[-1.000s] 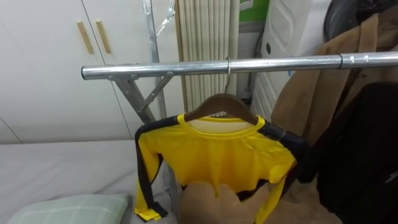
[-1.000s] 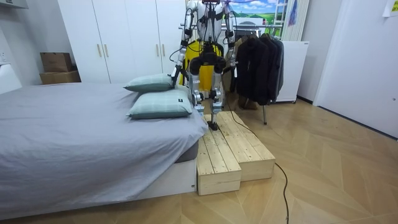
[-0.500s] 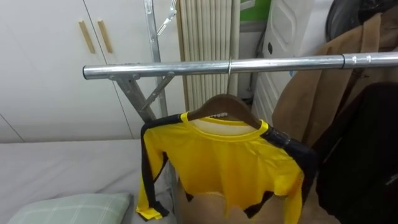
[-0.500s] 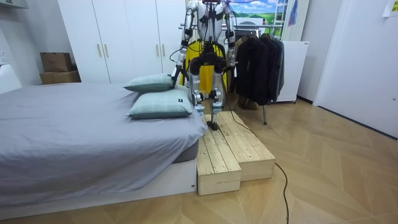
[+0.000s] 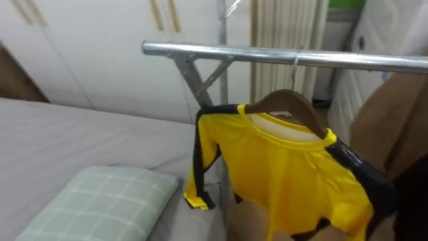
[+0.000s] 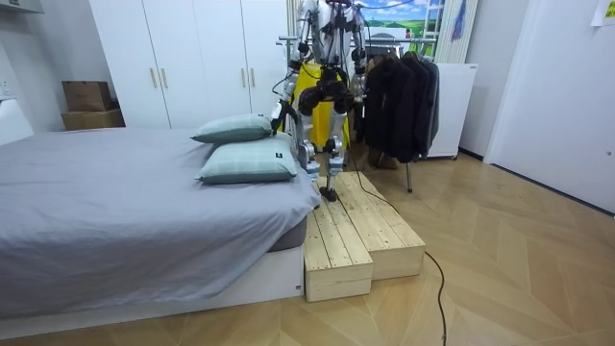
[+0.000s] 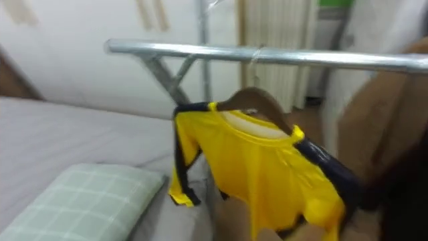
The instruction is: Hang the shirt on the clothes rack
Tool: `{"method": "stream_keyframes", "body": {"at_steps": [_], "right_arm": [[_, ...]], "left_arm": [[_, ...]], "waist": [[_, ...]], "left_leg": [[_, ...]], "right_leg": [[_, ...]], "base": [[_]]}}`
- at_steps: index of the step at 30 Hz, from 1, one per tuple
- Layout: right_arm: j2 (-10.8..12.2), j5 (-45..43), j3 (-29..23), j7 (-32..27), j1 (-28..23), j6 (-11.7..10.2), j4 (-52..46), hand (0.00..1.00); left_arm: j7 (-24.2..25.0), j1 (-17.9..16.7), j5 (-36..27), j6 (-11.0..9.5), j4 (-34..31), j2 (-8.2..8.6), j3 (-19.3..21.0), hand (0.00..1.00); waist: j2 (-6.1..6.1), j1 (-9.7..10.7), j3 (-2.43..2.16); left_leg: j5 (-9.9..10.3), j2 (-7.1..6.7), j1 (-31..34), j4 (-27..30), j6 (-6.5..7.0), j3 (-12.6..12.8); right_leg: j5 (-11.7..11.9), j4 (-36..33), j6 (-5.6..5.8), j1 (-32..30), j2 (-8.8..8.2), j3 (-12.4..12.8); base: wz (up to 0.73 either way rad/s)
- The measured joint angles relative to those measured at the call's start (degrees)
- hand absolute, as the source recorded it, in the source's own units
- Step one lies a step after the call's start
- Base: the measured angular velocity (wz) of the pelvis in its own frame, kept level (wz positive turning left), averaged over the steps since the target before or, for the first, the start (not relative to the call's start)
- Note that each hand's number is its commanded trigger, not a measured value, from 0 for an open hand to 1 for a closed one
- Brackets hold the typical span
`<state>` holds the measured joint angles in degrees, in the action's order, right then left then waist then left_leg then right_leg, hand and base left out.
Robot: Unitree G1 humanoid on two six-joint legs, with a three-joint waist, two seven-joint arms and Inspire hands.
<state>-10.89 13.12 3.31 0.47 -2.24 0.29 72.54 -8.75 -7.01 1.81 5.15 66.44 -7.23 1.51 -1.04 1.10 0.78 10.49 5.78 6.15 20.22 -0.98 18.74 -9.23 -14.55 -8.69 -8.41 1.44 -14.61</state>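
Silver-grey metal limbs, chunky black block around the waist. Thin dark cable trails from it over the floor, and straps run up off the shoulders.

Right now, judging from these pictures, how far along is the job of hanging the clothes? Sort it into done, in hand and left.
Done: the yellow shirt sits on its wooden hanger, hooked over the metal rail. In hand: nothing visible is being carried. Left: no loose clothing shows on the bed, so the job looks about finished.
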Motion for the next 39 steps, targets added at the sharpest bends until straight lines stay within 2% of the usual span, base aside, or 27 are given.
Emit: {"method": "stream_keyframes", "body": {"at_steps": [2,3,4,5,6,8,9,11,13,14,15,16,17,18,20,21,22,23,25,28,29,31,33,34,35,37,39], "right_arm": [[-0.17,-0.62,-0.19,-0.66,-0.24,0.74,-0.09,0.00],[-0.20,-1.13,-0.33,-0.67,-0.25,1.04,-0.09,0.00],[-0.34,-2.14,-0.88,-0.75,-0.41,1.16,-0.06,0.00],[-0.59,-2.92,-1.29,-1.07,-0.73,1.23,-0.06,0.00],[-0.59,-3.32,-1.52,-1.10,-0.97,1.30,-0.08,0.00],[-1.09,-3.96,-2.40,-1.22,-1.29,2.07,-0.26,0.00],[-1.19,-4.28,-2.40,-1.38,-1.29,2.22,-0.28,0.00],[-1.02,-4.66,-2.40,-1.77,-1.30,2.28,-0.20,0.00],[-0.72,-4.43,-2.52,-1.80,-1.35,2.28,-0.10,0.00],[-0.72,-3.99,-2.53,-1.87,-1.57,2.27,-0.11,0.00],[-0.75,-3.90,-2.48,-2.08,-1.72,2.27,-0.11,0.00],[-0.82,-3.36,-2.48,-2.64,-2.20,2.29,-0.11,0.00],[-0.81,-1.22,-2.61,-3.03,-2.47,2.28,-0.09,0.00],[-0.71,-0.11,-2.68,-2.99,-2.63,2.28,-0.09,0.00],[0.10,2.47,-3.62,-2.83,-4.33,2.27,-0.08,0.00],[0.27,2.63,-3.87,-2.82,-4.85,2.27,-0.07,0.00],[0.63,2.52,-4.73,-2.81,-5.59,2.34,-0.09,0.00],[0.90,2.16,-4.86,-2.80,-5.93,2.42,0.02,0.00],[1.28,2.00,-6.48,-2.83,-5.96,3.03,0.27,0.00],[1.55,2.03,-7.10,-3.26,-5.90,3.54,-0.22,0.00],[1.71,2.01,-7.11,-3.64,-6.06,3.63,-0.52,0.00],[1.75,1.83,-7.13,-4.08,-6.02,4.35,-1.91,0.00],[1.78,1.68,-7.12,-4.25,-6.01,4.50,-2.91,0.00],[1.83,1.65,-7.11,-4.30,-5.75,4.49,-3.00,0.00],[2.06,1.42,-7.00,-4.36,-5.71,4.40,-3.16,0.00],[2.74,0.00,-6.89,-4.34,-5.53,4.31,-3.18,0.00],[2.89,-1.36,-6.87,-4.35,-4.54,4.17,-3.18,0.00]], "left_arm": [[1.43,0.52,0.04,-0.16,-0.01,-1.13,-1.25,0.00],[1.87,0.34,0.12,-0.17,0.00,-1.26,-1.27,0.00],[2.56,-0.22,0.13,-0.17,0.03,-1.51,-1.72,0.00],[3.34,-0.69,0.15,-0.17,0.20,-1.64,-1.84,0.00],[3.66,-0.91,0.15,-0.17,0.27,-1.65,-1.89,0.00],[4.51,-2.02,0.08,-0.22,0.18,-1.60,-1.96,0.00],[4.57,-2.13,0.08,-0.22,0.17,-1.59,-2.05,0.00],[4.41,-2.10,0.18,-0.21,-0.04,-1.56,-2.01,0.00],[4.14,-2.05,0.11,-0.28,-0.06,-1.65,-1.57,0.00],[3.98,-2.16,0.08,-0.45,-0.06,-1.67,-1.61,0.00],[3.95,-2.18,0.14,-0.46,-0.05,-1.66,-1.61,0.00],[4.02,-2.20,0.37,-0.43,-0.02,-1.57,-1.70,0.00],[3.87,-2.17,0.33,-0.44,0.03,-1.58,-1.72,0.00],[3.78,-2.20,0.33,-0.43,0.12,-1.71,-1.72,0.00],[2.93,-2.47,0.49,-0.34,0.19,-2.15,-1.71,0.00],[2.84,-2.45,0.50,-0.37,0.16,-2.13,-1.71,0.00],[2.80,-2.46,0.34,-0.42,0.22,-2.09,-1.70,0.00],[2.83,-2.56,0.24,-0.55,0.32,-2.10,-1.63,0.00],[2.97,-2.58,0.10,-0.81,0.52,-2.10,-1.24,0.00],[3.36,-2.86,0.13,-1.59,0.46,-1.96,0.13,0.00],[3.31,-2.93,0.12,-1.81,0.43,-1.97,0.63,0.00],[3.29,-3.77,0.05,-2.01,0.03,-1.97,0.65,0.00],[3.27,-4.10,0.02,-1.99,0.10,-1.98,0.66,0.00],[3.28,-4.14,0.03,-1.99,0.12,-1.89,0.64,0.00],[3.26,-4.18,0.04,-1.90,0.15,-1.89,0.66,0.00],[3.04,-4.63,0.01,-1.55,0.27,-2.02,0.71,0.00],[2.76,-5.43,0.05,-1.30,0.49,-2.01,0.66,0.00]], "waist": [[-0.74,0.38,-0.16],[-0.77,0.38,-0.18],[-0.73,0.56,-0.08],[-0.71,0.71,0.01],[-0.78,0.98,0.01],[-0.60,1.31,0.07],[-0.58,1.30,0.07],[-0.43,0.99,-0.11],[0.52,1.01,0.01],[0.93,0.79,-0.18],[1.28,0.63,-0.29],[1.14,0.42,-0.87],[0.89,0.99,-1.02],[1.04,1.70,-1.04],[1.72,4.01,-1.02],[1.77,4.12,-1.04],[1.79,4.35,-1.03],[1.86,4.83,-1.03],[2.10,5.03,-1.03],[1.96,4.80,-0.95],[1.93,4.74,-0.89],[2.05,4.68,-0.94],[2.26,4.64,-0.98],[2.30,4.33,-0.96],[2.30,3.37,-1.00],[2.48,1.99,-1.00],[2.50,1.53,-1.00]], "left_leg": [[2.95,2.84,-0.62,5.80,0.15,6.15],[3.40,3.28,-1.07,6.98,0.29,7.46],[3.99,3.85,-2.60,8.53,0.43,9.71],[4.56,3.93,-4.29,8.80,0.51,11.20],[4.88,3.83,-4.97,8.77,0.60,11.28],[6.06,3.27,-8.25,6.50,-0.02,13.39],[6.42,3.18,-8.87,5.39,-0.22,13.84],[7.18,2.00,-9.92,-0.74,-0.37,14.09],[7.15,0.73,-10.00,-3.46,-0.43,12.27],[7.18,-0.03,-9.88,-4.98,-0.51,11.40],[7.19,-0.11,-9.82,-5.58,-0.48,10.76],[6.85,-0.24,-9.79,-6.65,0.06,10.18],[6.48,-0.10,-9.71,-7.26,0.48,9.34],[6.11,-0.09,-9.72,-7.52,0.53,8.94],[3.11,-0.40,-9.77,-8.21,0.10,6.66],[2.97,-0.63,-9.74,-8.28,0.32,5.78],[2.77,-0.89,-9.80,-8.29,0.65,4.26],[2.52,-1.27,-9.87,-8.44,1.05,2.71],[2.27,-1.98,-9.88,-8.52,1.53,1.14],[2.19,-2.67,-9.79,-8.75,2.50,-1.20],[2.18,-3.04,-9.78,-8.75,2.74,-2.27],[2.04,-3.66,-9.79,-8.74,3.17,-3.55],[2.05,-4.35,-9.82,-8.78,3.63,-4.93],[1.94,-4.67,-9.82,-8.84,3.95,-5.45],[2.01,-4.86,-9.86,-8.86,4.12,-5.67],[2.10,-5.04,-9.86,-8.96,4.23,-5.65],[2.26,-5.20,-9.87,-8.95,4.45,-6.01]], "right_leg": [[-1.38,-0.05,0.34,0.60,-0.85,-6.61],[-1.59,-0.10,0.33,0.85,-1.16,-8.09],[-2.14,-0.13,0.39,1.67,-1.94,-11.22],[-2.76,-0.18,0.60,2.59,-2.64,-14.54],[-3.04,-0.22,0.75,3.04,-3.00,-16.38],[-4.00,-1.20,1.65,3.42,-3.93,-21.45],[-4.13,-1.36,1.71,3.38,-4.02,-22.68],[-4.22,-1.77,1.74,3.20,-4.49,-26.77],[-4.24,-2.53,1.75,3.21,-5.67,-29.06],[-4.10,-2.98,1.97,3.38,-6.38,-29.81],[-4.04,-3.36,2.08,3.31,-6.81,-30.00],[-3.08,-3.65,3.03,3.28,-7.10,-30.23],[-2.19,-4.13,4.34,3.30,-7.39,-29.43],[-1.99,-4.20,4.57,3.37,-7.49,-28.63],[-1.90,-4.15,4.59,4.29,-7.41,-25.00],[-1.91,-4.08,4.76,4.59,-7.37,-24.27],[-1.84,-4.14,6.09,5.08,-7.06,-21.63],[-1.72,-3.92,7.10,5.43,-6.17,-17.36],[-1.95,-2.54,7.65,6.25,-5.05,-12.23],[-1.24,-0.37,8.72,7.82,-4.00,-9.32],[-1.07,0.42,8.62,8.47,-3.56,-7.69],[-0.95,1.06,8.45,9.19,-3.53,-7.21],[-0.43,1.90,7.56,9.92,-3.38,-5.62],[0.14,2.58,6.59,10.37,-3.25,-4.60],[0.26,3.00,6.39,10.57,-2.91,-3.06],[0.40,3.43,6.67,10.67,-2.93,-2.88],[0.57,4.08,7.02,11.07,-2.91,-2.95]], "base": [[1.50],[1.46],[1.51],[1.55],[1.59],[1.45],[1.19],[0.95],[0.63],[0.45],[0.28],[0.36],[0.47],[0.83],[0.96],[0.84],[0.80],[0.79],[0.60],[0.44],[0.48],[0.36],[0.40],[0.32],[0.18],[0.00],[0.07]]}}
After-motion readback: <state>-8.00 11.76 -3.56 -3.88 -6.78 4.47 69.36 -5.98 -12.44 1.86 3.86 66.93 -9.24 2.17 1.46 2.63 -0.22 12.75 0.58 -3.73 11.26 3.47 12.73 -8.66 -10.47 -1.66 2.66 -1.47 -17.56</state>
